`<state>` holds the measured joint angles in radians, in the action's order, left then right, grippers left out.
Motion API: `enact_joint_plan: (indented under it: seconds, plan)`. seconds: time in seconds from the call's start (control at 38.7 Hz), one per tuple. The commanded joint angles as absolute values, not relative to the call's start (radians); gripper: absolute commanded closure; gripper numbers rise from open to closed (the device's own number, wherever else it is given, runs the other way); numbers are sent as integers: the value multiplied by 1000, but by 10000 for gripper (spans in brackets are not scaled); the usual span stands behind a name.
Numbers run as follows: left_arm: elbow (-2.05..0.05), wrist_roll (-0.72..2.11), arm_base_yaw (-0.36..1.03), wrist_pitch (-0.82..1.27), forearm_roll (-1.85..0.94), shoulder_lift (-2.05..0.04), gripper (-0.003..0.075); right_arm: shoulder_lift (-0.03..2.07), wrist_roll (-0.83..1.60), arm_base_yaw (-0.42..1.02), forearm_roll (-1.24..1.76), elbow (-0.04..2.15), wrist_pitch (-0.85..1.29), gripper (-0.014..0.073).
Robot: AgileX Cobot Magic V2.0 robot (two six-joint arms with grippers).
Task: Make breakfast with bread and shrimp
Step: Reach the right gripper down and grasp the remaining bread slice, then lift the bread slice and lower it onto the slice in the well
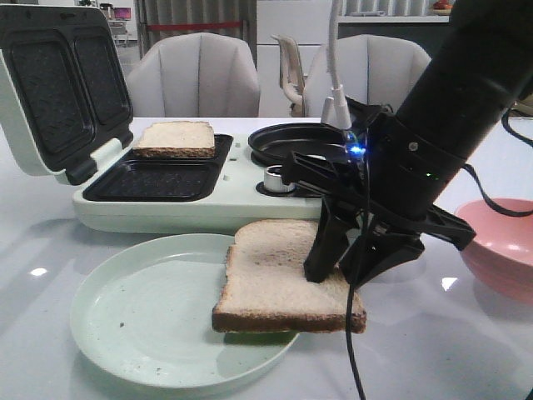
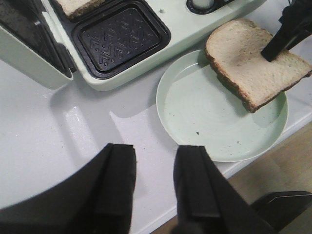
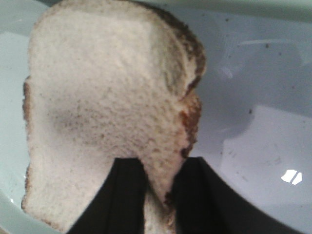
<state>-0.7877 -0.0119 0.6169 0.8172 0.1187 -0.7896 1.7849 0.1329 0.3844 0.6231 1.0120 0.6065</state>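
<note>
Up close, the right wrist view shows the right claw (image 3: 158, 195) closing at the crust edge of a bread slice (image 3: 112, 112), its two dark fingers still apart, a spot the front view partly hides behind the arm and its cable. From the front, that slice (image 1: 279, 279) sits tilted, its left part over the pale green plate (image 1: 141, 317) and its right part jutting past the rim above the white surface (image 1: 50, 242). Only the left wrist view takes in the left claw (image 2: 155, 183), open and empty, hanging over bare surface near the plate (image 2: 204, 122). A second bread slice (image 1: 175, 138) lies in the rear tray of the open sandwich maker (image 1: 158, 204), its front tray bare and its lid standing up at left. A pink bowl (image 1: 504, 246) sits at the right edge, beside the right arm. No shrimp can be made out in any view.
</note>
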Motion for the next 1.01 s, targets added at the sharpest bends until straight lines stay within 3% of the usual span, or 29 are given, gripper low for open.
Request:
enact_joint_plan:
  seconds: [0.0,0.18,0.65,0.98]
  plan:
    - [-816,-11,624,748,136,-788,444,1746,150,387,635,1037,609,477]
    - [-816,-11,624,748,146,-788,444,1707,154,387,634,1037,609,559]
    - [-816,-11,624,748,159,-788,444,1430,158,390,636,1083,645,560]
    - [-816,-11,624,737,159,-788,444,1559,168,494,650,1281,436,560]
